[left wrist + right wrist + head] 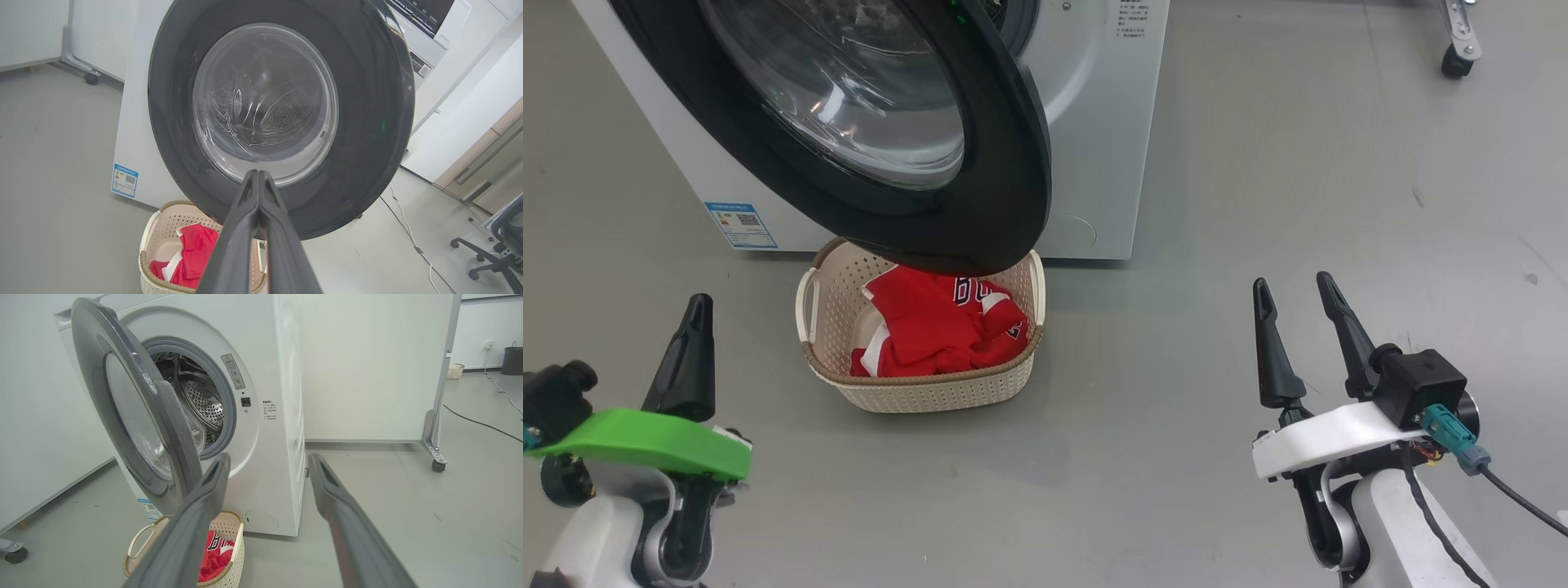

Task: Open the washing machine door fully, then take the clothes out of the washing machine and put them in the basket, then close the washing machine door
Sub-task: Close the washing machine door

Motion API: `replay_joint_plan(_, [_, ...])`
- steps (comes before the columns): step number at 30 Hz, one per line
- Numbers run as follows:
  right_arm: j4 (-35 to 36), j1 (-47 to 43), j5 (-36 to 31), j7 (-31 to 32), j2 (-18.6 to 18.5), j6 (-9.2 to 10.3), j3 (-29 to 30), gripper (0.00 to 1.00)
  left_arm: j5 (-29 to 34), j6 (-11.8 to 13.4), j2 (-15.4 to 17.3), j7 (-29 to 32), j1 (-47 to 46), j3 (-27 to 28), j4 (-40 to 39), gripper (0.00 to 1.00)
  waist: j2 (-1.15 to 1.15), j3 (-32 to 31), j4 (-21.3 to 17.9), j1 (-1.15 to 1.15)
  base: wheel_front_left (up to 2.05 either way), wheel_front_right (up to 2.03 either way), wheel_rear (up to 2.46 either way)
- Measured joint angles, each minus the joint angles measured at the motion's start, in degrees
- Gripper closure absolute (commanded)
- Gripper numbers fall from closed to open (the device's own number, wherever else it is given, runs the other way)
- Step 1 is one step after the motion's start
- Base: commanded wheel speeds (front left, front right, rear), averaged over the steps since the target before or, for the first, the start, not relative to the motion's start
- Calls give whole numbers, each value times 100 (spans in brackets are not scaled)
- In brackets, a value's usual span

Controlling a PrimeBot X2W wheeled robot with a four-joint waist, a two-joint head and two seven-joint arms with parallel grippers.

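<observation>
Clothes (939, 331) of bright red jersey fabric, with white trim and black-and-white numbers, lie bunched inside the basket (931, 396), a cream perforated one with a brown woven rim and white handles. It stands on the grey floor (1176, 367) near the centre of the head view, just in front of the washing machine (1094, 122) at 12 o'clock. The washing machine door (1013, 180) stands swung out from the white machine front, its wide black rim hanging over the far edge of the basket and hiding part of the jersey; clear glass (866, 98) fills its middle. A blue label (740, 224) sits low on the machine front at 10 o'clock from the basket. At 8 o'clock the left gripper (699, 304) hovers above the floor with its jaws pressed together on nothing; in the left wrist view they meet in one dark wedge pointing at the lower rim of the door. At 4 o'clock the right gripper (1293, 282) hangs well apart from the basket, jaws spread wide and empty. In the right wrist view the gap between door and machine shows the steel perforated drum (202, 404) ringed by the grey seal (231, 408), with the basket under the door at 7 o'clock. A caster wheel (1454, 61) stands at 1 o'clock of the head view.
</observation>
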State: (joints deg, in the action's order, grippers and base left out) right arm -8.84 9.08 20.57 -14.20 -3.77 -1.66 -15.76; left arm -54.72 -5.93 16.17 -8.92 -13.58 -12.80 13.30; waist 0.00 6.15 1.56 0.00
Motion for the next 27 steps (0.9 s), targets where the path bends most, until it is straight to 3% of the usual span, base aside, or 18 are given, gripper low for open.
replay_joint_plan(6, [9, -8, -1, 0, 8, -4, -3, 0, 782, 109, 164, -488, 243, -198, -107, 100, 0, -27, 47, 0, 0, 0, 0])
replay_joint_plan(12, [32, -25, -5, 0, 12, -22, 34, 0, 1223, 269, 153, -513, 376, -344, -194, 100, 0, 5, 86, 0, 0, 0, 0])
replay_joint_plan(14, [31, -25, -7, 0, 18, -30, 33, 0, 1318, 346, 116, -528, 420, -336, -221, 53, 0, 17, 104, 0, 0, 0, 0])
replay_joint_plan(15, [31, -26, -7, 0, 18, -30, 33, 0, 1394, 399, 102, -530, 448, -335, -225, 14, 0, 19, 111, 0, 0, 0, 0])
replay_joint_plan(16, [30, -26, -8, 0, 18, -31, 34, 0, 1491, 446, 100, -535, 478, -337, -230, 0, 0, 21, 117, 0, 0, 0, 0])
replay_joint_plan(27, [13, -27, -15, 0, 23, -79, 33, 0, 1749, 716, -233, -538, 634, -240, -338, 0, 0, -8, 159, 0, 0, 0, 0])
